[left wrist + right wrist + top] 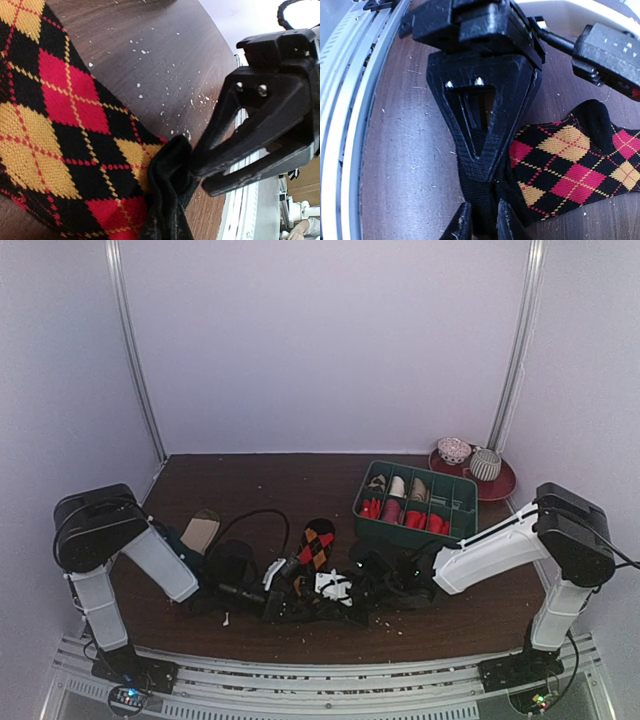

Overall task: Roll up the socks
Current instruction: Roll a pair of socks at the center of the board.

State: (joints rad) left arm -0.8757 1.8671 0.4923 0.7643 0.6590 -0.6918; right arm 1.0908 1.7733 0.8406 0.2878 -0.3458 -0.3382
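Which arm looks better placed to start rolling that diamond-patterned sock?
Probably the right: the right tool pinches the argyle sock by its black end and could start rolling. The left tool touches the same end, but its grip is unclear.

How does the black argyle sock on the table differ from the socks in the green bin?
The black fabric sock with red and yellow argyle diamonds lies spread out on the dark wooden table; the bundled socks in the green divided plastic bin stand in compartments. The argyle sock is patterned; the bundled socks look mostly plain red or beige.
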